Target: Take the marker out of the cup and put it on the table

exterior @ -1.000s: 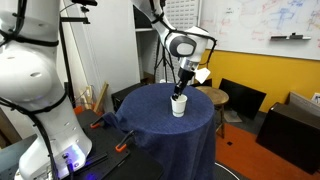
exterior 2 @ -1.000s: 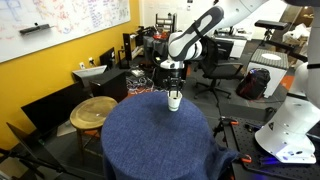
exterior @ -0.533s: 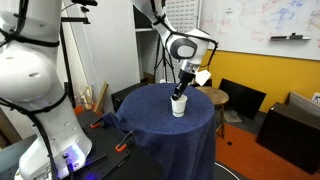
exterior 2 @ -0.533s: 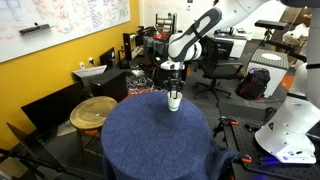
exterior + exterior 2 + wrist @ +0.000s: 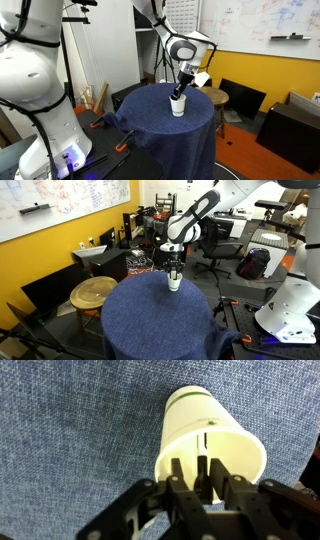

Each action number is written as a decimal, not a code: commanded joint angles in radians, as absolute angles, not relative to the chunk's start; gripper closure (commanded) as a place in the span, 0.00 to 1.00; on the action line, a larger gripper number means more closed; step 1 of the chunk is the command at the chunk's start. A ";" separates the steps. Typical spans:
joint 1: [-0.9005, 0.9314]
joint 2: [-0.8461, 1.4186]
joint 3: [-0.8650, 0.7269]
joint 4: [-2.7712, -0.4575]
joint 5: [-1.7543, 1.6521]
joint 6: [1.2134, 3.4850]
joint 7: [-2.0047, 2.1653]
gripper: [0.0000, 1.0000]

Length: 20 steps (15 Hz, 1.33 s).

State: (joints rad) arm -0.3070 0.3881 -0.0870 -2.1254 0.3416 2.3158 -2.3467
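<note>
Hovering right over the cup [image 5: 178, 106], the claw [image 5: 181, 92] points down at a slight tilt at the end of the arm in both exterior views. The cup [image 5: 174, 281] is white and stands upright on the worktop [image 5: 150, 320], which is round and draped all over in dark navy cloth. In that exterior view the cup sits near the far edge of the cloth.

The wrist view looks down past the claw [image 5: 201, 465] onto the cup [image 5: 215, 435], with its open mouth nearest the camera and a thin dark band around the far end. Blue woven cloth of the worktop [image 5: 70, 430] fills the rest of that view.

The marker [image 5: 202, 472] shows as a thin dark stick at the cup's mouth, lying between the two dark fingers [image 5: 178, 478]. The fingers sit narrowly apart, one on each side of the marker, with thin pale slivers of cup between. Whether the pads actually press the marker cannot be told. The marker is too small to make out in the exterior views.

A brown round stool [image 5: 93, 290] stands beside the worktop, apart from it. A big white robot body [image 5: 35, 80] fills the near side of an exterior view.
</note>
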 commanded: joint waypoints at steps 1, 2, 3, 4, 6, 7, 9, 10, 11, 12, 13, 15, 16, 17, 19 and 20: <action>-0.330 0.407 -0.065 -2.090 0.365 2.282 -2.339 0.66; -0.330 0.409 -0.064 -2.088 0.365 2.281 -2.338 0.71; -0.332 0.412 -0.064 -2.086 0.366 2.280 -2.338 0.71; -0.333 0.415 -0.063 -2.083 0.367 2.279 -2.338 0.85; -0.336 0.420 -0.062 -2.080 0.368 2.279 -2.339 1.00; -0.337 0.419 -0.061 -2.080 0.368 2.277 -2.339 0.95; -0.339 0.415 -0.061 -2.083 0.366 2.279 -2.337 0.95; -0.339 0.413 -0.061 -2.085 0.365 2.280 -2.337 0.95; -0.339 0.408 -0.060 -2.091 0.365 2.284 -2.337 0.95; -0.339 0.403 -0.060 -2.095 0.365 2.287 -2.337 0.95; -0.340 0.398 -0.059 -2.100 0.366 2.289 -2.340 0.95; -0.342 0.391 -0.057 -2.105 0.369 2.290 -2.347 0.95; -0.343 0.387 -0.056 -2.108 0.371 2.291 -2.350 0.95; -0.344 0.382 -0.056 -2.112 0.372 2.291 -2.352 0.95; -0.345 0.374 -0.055 -2.118 0.375 2.292 -2.356 0.95; -0.346 0.368 -0.055 -2.122 0.376 2.293 -2.358 0.95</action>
